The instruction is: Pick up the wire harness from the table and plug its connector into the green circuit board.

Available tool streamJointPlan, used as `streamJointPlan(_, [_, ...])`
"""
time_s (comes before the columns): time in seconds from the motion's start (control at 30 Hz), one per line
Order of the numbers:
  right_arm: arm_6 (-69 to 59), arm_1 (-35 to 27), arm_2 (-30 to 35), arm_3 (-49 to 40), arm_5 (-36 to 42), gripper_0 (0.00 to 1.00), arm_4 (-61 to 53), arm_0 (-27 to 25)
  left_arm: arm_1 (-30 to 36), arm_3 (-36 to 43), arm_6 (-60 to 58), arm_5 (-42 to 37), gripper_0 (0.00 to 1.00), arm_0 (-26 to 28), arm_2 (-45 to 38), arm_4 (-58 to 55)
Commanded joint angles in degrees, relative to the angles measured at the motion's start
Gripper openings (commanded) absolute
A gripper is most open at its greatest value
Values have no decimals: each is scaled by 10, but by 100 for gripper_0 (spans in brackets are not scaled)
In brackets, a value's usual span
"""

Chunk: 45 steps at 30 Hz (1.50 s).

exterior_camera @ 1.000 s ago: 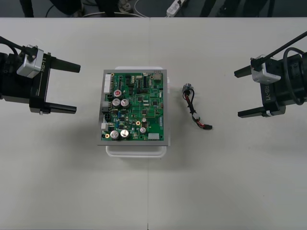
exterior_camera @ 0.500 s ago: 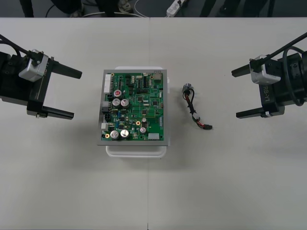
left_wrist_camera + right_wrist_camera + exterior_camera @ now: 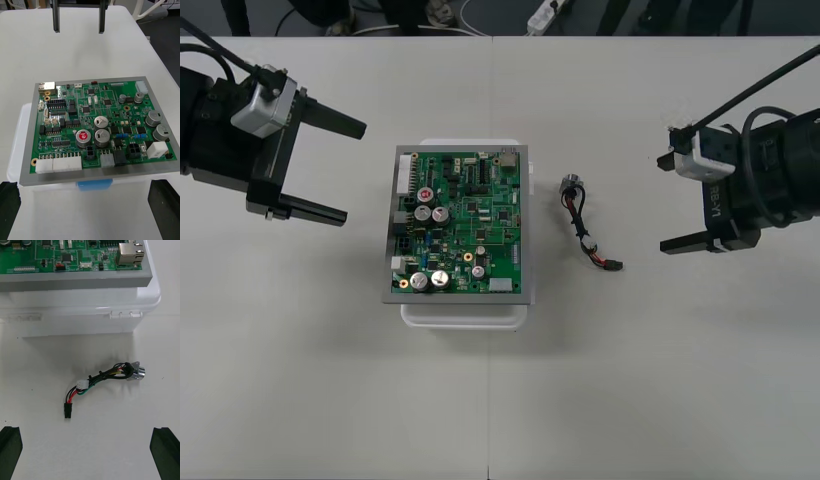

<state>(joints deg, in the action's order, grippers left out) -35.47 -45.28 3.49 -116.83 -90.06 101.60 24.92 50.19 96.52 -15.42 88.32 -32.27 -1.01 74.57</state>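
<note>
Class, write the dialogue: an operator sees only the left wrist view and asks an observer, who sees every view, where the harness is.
Operator: Where is the harness?
Observer: The harness lies on the table, between the board and the right pincer, touching neither.
Operator: Is its plug in the board?
Observer: No. The plug rests on the table at the end nearer the right pincer; the socket lies nearer the board.
</note>
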Motion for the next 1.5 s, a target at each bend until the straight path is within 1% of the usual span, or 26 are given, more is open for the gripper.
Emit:
streamJointPlan(0.03, [-37, -16, -18, -25, 1, 100, 20, 5, 28, 14, -60, 17, 100, -47, 12, -9])
streamJointPlan(0.2, [-75, -16, -31, -25, 1, 100, 33, 7, 29, 15, -111, 17, 100, -75, 21, -21])
streamJointPlan(0.5, [-90, -20, -44, -25, 1, 100, 60, 10, 28, 15, -124, 17, 100, -116, 47, -22])
streamJointPlan(0.7, [-103, -22, -89, -24, 1, 100, 113, 23, 28, 15, -138, 17, 100, -157, 94, -27])
streamJointPlan(0.93, [-123, -22, -114, -25, 1, 100, 127, 25, 22, 14, -151, 17, 100, -194, 152, -34])
streamJointPlan(1.17, [-139, -22, -133, -25, 1, 100, 134, 25, 3, 13, -171, 17, 100, -213, 156, -20])
streamJointPlan(1.33, [-150, -22, -148, -26, 1, 100, 142, 25, -21, 13, -227, -5, 100, -225, 156, -9])
streamJointPlan(1.5, [-156, -22, -158, -26, 1, 100, 153, 29, -49, 13, -242, -24, 100, -228, 156, 17])
